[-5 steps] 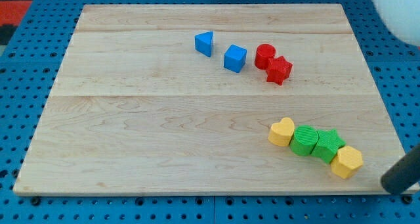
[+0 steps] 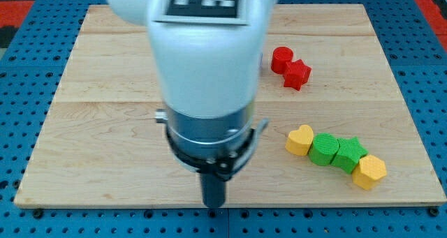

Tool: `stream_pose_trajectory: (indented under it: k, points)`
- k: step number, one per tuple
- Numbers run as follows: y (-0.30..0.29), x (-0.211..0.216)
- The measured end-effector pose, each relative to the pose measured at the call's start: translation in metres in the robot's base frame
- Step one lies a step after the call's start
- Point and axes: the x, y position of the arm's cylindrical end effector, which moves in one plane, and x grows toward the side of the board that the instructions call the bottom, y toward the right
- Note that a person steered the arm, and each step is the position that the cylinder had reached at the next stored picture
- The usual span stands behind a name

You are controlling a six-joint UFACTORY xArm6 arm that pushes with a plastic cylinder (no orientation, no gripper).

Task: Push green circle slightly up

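four blocks touch in a row at the board's point(image 2: 105, 126) lower right: yellow heart point(image 2: 300, 139), green circle point(image 2: 324, 149), green star point(image 2: 348, 154), yellow hexagon point(image 2: 369, 172). my tip point(image 2: 213, 204), holding nothing, is at the bottom edge, well left of them.

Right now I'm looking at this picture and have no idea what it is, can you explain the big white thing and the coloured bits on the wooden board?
The big white and grey shape is my arm, a robot arm close to the one camera. It ends in a dark rod; my tip sits near the board's bottom edge, well to the view's left of the blocks. I hold nothing; I only push. On the pale wooden board lie a red cylinder touching a red block near the top, and lower right a row: yellow heart, green circle, green star, yellow hexagon-like block. My arm hides part of the board.
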Motion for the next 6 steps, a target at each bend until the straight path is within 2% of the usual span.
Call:
stream_pose_trajectory:
  k: [2, 4, 6]
  points:
    - [0.093, -0.003]
    - [0.132, -0.030]
    - [0.159, -0.080]
